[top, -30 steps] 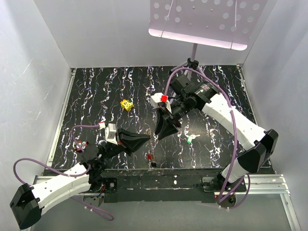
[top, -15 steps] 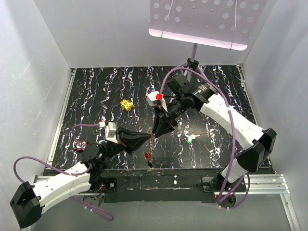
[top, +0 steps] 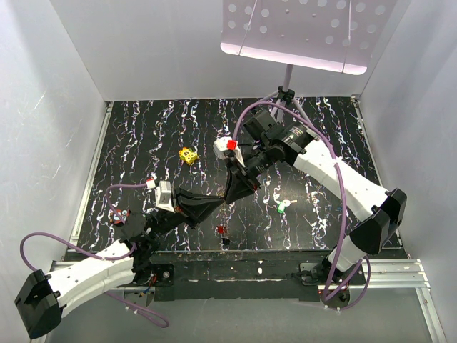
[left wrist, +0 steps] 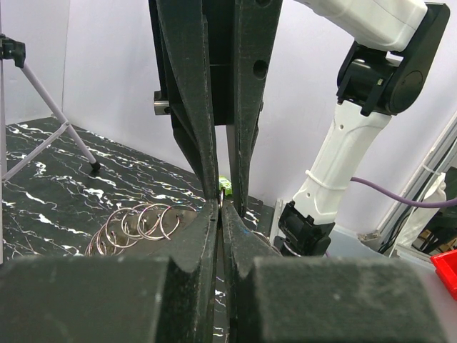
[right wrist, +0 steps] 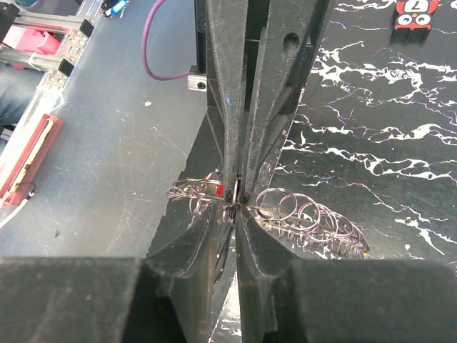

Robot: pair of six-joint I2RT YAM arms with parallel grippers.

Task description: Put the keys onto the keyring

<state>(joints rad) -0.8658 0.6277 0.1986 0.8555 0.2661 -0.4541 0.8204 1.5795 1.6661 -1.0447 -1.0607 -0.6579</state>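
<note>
Keyring (left wrist: 136,223), a cluster of silvery wire loops, hangs mid-frame where both arms meet tip to tip. Left end effector (left wrist: 220,211) is pinched shut on it, right end effector (right wrist: 237,202) still closing. Red key (top: 221,230) lies on the desk (top: 143,136) just below, green key (top: 284,208) further right.

White shells on left arm (top: 86,275) and right arm (top: 335,168), black joint housings, purple cable (right wrist: 145,43) looped along each. Left pincer (left wrist: 220,206) and right pincer (right wrist: 237,207): black, grainy, tapered wedges. Red tag (top: 231,144) on right wrist.

A robot lab: white enclosure walls (top: 43,107), aluminium rails (top: 410,266).
</note>
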